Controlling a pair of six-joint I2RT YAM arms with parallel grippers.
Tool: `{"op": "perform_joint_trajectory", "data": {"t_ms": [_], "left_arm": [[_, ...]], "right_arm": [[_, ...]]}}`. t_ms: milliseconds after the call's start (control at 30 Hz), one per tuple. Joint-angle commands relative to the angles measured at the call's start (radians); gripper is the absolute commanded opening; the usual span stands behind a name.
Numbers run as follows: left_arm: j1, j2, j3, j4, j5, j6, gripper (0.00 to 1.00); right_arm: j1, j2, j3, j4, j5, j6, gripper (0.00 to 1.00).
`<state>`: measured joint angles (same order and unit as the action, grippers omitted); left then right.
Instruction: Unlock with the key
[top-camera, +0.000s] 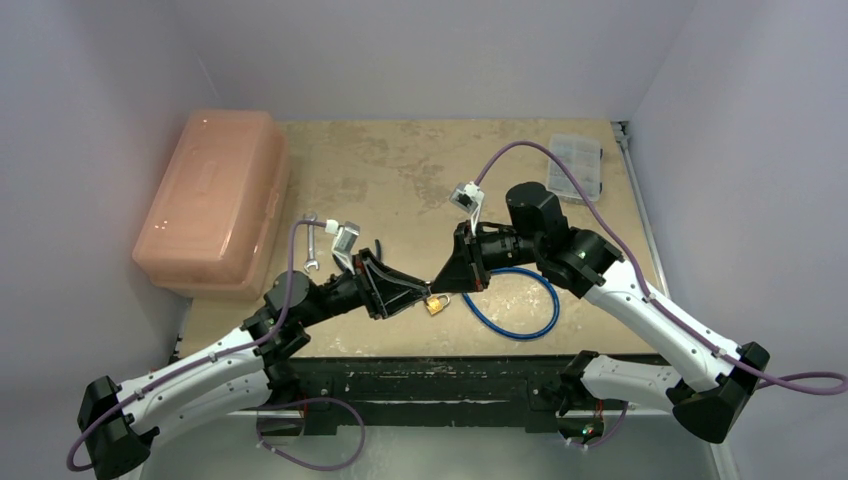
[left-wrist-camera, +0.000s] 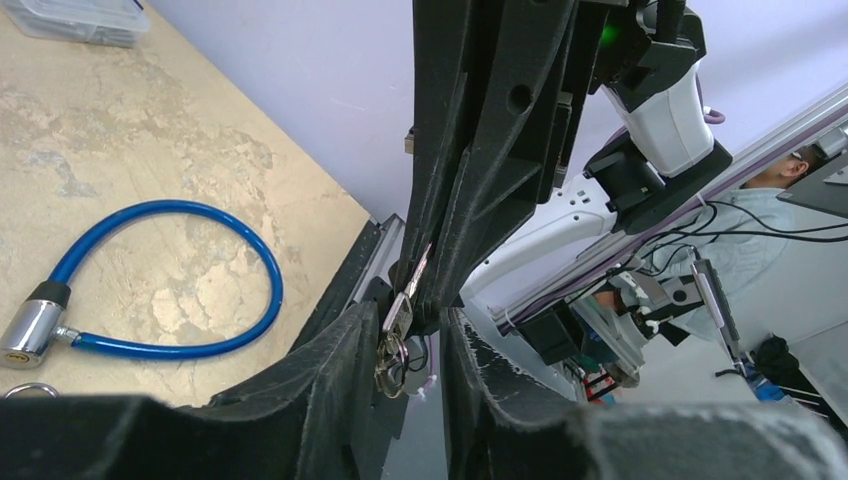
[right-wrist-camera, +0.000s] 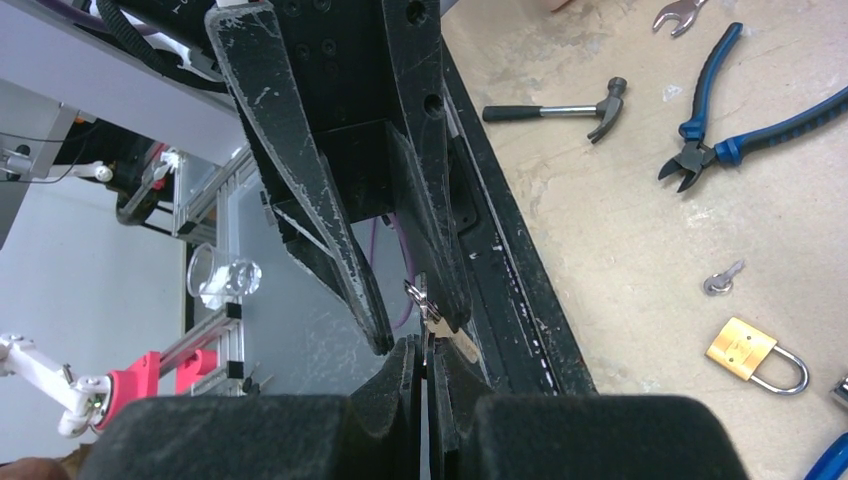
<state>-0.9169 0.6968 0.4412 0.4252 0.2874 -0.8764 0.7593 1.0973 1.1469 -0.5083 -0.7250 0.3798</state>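
The key (left-wrist-camera: 398, 314) is small and silvery with a ring (left-wrist-camera: 390, 365) on its head. My right gripper (right-wrist-camera: 428, 350) is shut on it, and it also shows in the right wrist view (right-wrist-camera: 420, 300). Both grippers meet above the table's front edge. My left gripper (left-wrist-camera: 405, 350) is open, its fingers (left-wrist-camera: 335, 385) on either side of the key head, which lies against the left one. In the top view, my left gripper (top-camera: 418, 297) and right gripper (top-camera: 446, 284) hang tip to tip. The brass padlock (right-wrist-camera: 745, 350) lies on the table, apart from both, and shows just below them in the top view (top-camera: 436, 304).
Another small silvery key (right-wrist-camera: 722, 280) lies near the padlock. A blue cable lock (top-camera: 520, 305) lies under the right arm. A hammer (right-wrist-camera: 565, 108), blue-handled pliers (right-wrist-camera: 740, 110) and a wrench (top-camera: 310, 240) lie left of centre. An orange box (top-camera: 215, 200) stands far left, a clear organiser (top-camera: 577, 165) at the back right.
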Motion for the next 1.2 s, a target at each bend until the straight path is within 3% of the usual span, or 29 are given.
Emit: {"op": "perform_joint_trajectory", "data": {"t_ms": [0,67,333,467,633,767,867,1033,1167], "left_arm": [[-0.003,-0.020,0.037,0.052,-0.002,-0.014,0.35],[-0.002,-0.019,0.037,0.055,-0.005,-0.016,0.35],[-0.002,-0.017,0.034,0.065,-0.008,-0.024,0.21],[-0.002,-0.009,0.036,0.069,-0.006,-0.026,0.01],[-0.002,-0.019,0.034,0.042,-0.028,-0.027,0.00],[-0.002,-0.044,0.040,-0.013,-0.066,-0.018,0.00],[-0.002,-0.069,0.040,-0.062,-0.100,-0.010,0.00],[-0.002,-0.108,0.057,-0.157,-0.161,0.013,0.00],[-0.002,-0.122,0.102,-0.310,-0.267,0.044,0.00]], "right_arm": [[0.003,-0.022,-0.001,0.031,-0.019,-0.012,0.00],[0.003,-0.023,-0.002,0.032,-0.018,-0.012,0.00],[0.003,-0.025,-0.003,0.038,-0.021,-0.007,0.00],[0.002,-0.027,-0.006,0.046,-0.025,-0.003,0.00],[0.002,-0.024,-0.003,0.048,-0.014,0.005,0.02],[0.002,-0.023,0.005,0.045,0.003,0.022,0.50],[0.001,-0.030,0.028,0.028,0.046,0.021,0.67],[0.002,-0.047,0.051,0.005,0.221,0.051,0.73],[0.001,-0.059,0.052,-0.043,0.533,0.121,0.73]]}}
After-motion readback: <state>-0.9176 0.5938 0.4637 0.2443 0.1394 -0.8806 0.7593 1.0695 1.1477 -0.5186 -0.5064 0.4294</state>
